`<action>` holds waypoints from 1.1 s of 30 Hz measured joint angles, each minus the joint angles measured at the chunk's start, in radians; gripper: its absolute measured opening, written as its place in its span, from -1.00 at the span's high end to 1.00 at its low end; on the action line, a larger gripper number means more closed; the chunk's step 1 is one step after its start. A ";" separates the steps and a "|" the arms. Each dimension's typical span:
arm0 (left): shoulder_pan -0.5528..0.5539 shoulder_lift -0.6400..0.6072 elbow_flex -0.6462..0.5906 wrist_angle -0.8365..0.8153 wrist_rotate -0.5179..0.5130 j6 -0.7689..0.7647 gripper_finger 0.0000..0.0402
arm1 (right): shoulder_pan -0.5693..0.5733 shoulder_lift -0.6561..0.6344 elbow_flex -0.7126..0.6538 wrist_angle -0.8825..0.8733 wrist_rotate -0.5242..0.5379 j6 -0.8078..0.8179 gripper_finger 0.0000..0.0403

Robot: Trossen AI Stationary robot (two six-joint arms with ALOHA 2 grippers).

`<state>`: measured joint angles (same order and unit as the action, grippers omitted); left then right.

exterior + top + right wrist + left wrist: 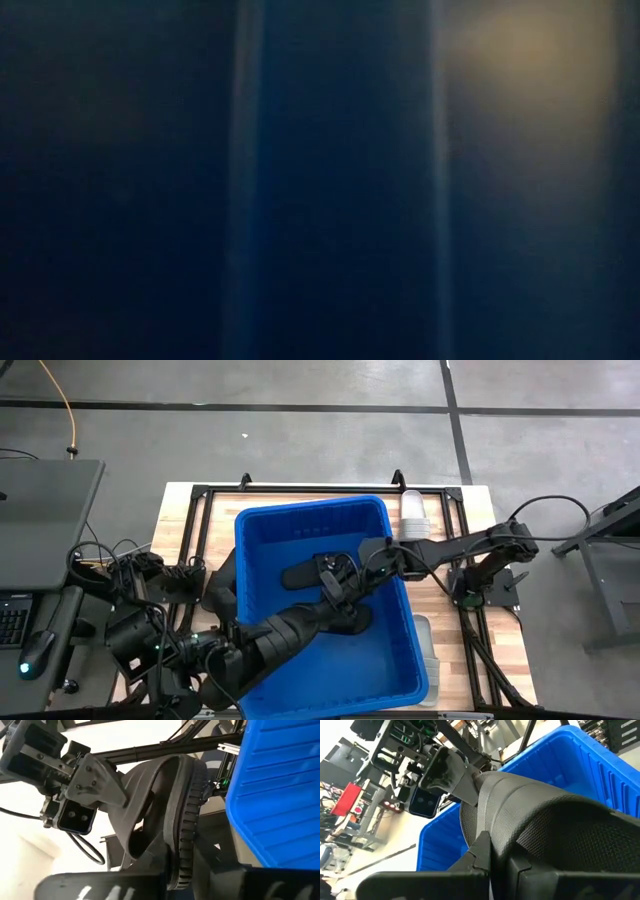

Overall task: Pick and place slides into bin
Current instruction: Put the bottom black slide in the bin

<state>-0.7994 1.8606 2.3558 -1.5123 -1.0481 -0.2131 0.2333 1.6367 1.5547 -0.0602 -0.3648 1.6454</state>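
Observation:
A matte black slide [337, 582] hangs over the inside of the blue bin [395, 660], held between both grippers. My left gripper [333, 598] reaches in from the table's near left and is shut on one end of the slide [545, 830]. My right gripper [348, 565] comes from the right and is shut on its other end [165, 810]. Pale slides [413, 515] lie on the table by the bin's far right corner. Another pale slide [424, 650] lies along its right wall. My left gripper pinches one end of the black slide between its two fingers [482, 855], on the textured surface [510, 840] right above them. The slide stretches away from the fingers toward the other gripper [447, 772], clear of the bin. My right gripper pinches the slide's ribbed sole edge [179, 865] between its two fingers, which come roughly level from the table's right. The slide stands on edge in the hold, its strap [150, 785] arching to one side. Its far end is in the other gripper [85, 780].
The bin's blue wall [330, 180] fills the low view. Dark shapes [300, 575] lie on the bin's floor under the arms. A black metal frame [200, 495] runs round the wooden table top. A laptop and cables [40, 530] sit at the left.

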 joint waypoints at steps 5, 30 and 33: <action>0.009 0.002 -0.001 0.001 0.006 -0.031 0.96 | 0.012 -0.002 0.001 -0.076 0.072 -0.089 0.95; 0.146 -0.064 0.000 -0.058 0.171 -0.504 0.05 | 0.139 -0.311 0.000 -0.751 0.799 -0.395 0.95; 0.194 -0.063 -0.001 -0.058 0.234 -0.503 0.05 | 0.167 -0.311 0.000 -0.785 0.844 -0.360 0.95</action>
<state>-0.6053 1.7973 2.3552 -1.5707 -0.8142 -0.7162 0.4000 1.3257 1.5547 -0.8453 0.4794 1.2857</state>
